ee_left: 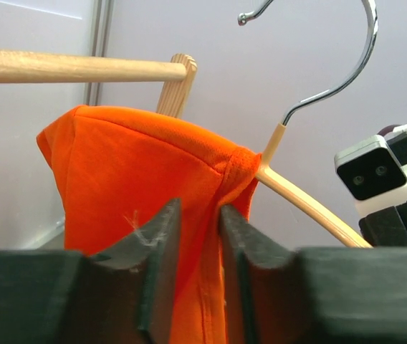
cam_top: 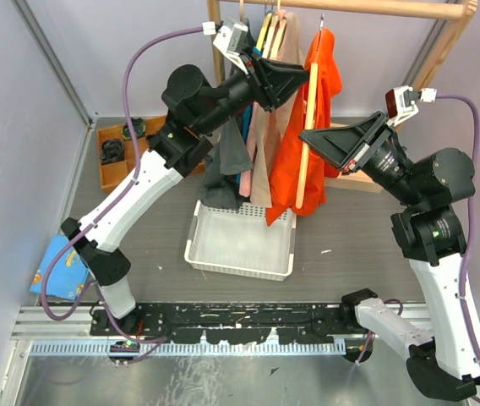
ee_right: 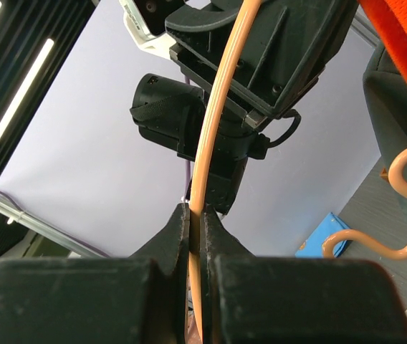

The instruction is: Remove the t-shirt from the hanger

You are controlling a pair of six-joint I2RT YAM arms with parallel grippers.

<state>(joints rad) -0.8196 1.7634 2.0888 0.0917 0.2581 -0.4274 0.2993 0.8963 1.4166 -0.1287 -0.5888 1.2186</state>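
An orange t-shirt [cam_top: 284,165] hangs on a pale wooden hanger [cam_top: 306,161] whose metal hook [ee_left: 340,79] rises toward the wooden rail [cam_top: 375,8]. My left gripper [cam_top: 308,74] is up at the shirt's shoulder. In the left wrist view the jaws of my left gripper [ee_left: 200,215] stand close together with a fold of the t-shirt [ee_left: 132,165] between them, not yet pinched, beside the bare hanger arm [ee_left: 311,204]. My right gripper [cam_top: 306,135] is shut on the hanger's lower arm. In the right wrist view the hanger [ee_right: 214,107] runs straight between the jaws of my right gripper [ee_right: 195,215].
Other garments [cam_top: 253,135] hang on the same rack to the left. A white basket [cam_top: 240,249] sits on the table below. A wooden box [cam_top: 113,156] with black items stands at the left, a blue item [cam_top: 58,266] near the left arm's base. A peach hanger [ee_right: 404,208] shows by the right gripper.
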